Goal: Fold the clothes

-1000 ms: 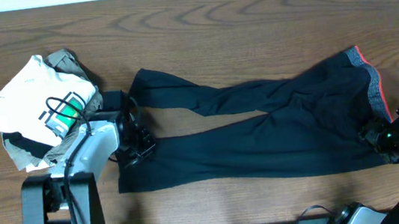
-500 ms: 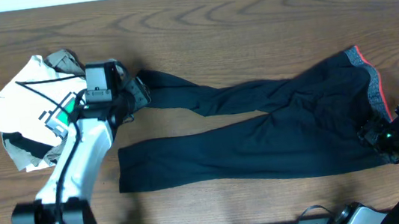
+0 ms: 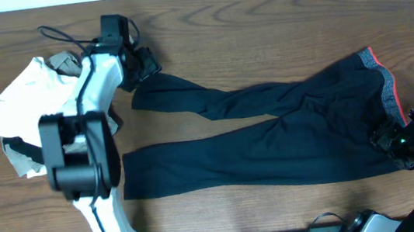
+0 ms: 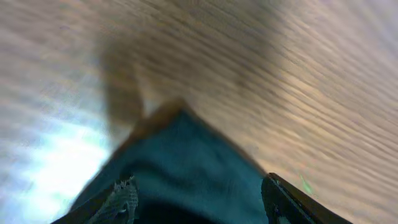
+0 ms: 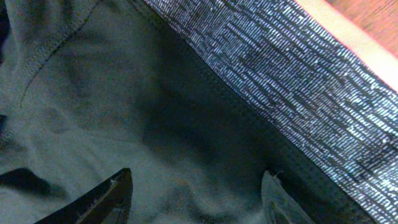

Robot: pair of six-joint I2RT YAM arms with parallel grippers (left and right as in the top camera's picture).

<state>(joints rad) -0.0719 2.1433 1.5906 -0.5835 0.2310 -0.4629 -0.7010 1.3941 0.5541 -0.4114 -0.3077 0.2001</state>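
**Left arm at the far cuff, trousers lying along the desk**

From where I stand, the dark trousers [image 3: 272, 136] stretch lengthwise across the desk [image 3: 258, 16]. The grey waistband [image 3: 386, 88] is by the right edge and both cuffs point towards the left edge. The legs are splayed: the far leg [image 3: 213, 103] angles off towards the far edge, and the near leg [image 3: 220, 161] runs along the near edge.

The left gripper [image 3: 141, 66] is right at the far leg's cuff, so the cloth trails from it to the right and towards the near edge. Its wrist view is smeared. Its fingers [image 4: 121, 198] stand apart with dark cloth between them, but I cannot tell whether they have a grip.

The right gripper [image 3: 388, 141] sits on the waist end near the right edge, jaws parted over the fabric, with nothing visibly pinched.

Laying the far leg onto the near one looks like the left arm's job, since it is the closer arm. That means a pull across the long axis, towards the near edge
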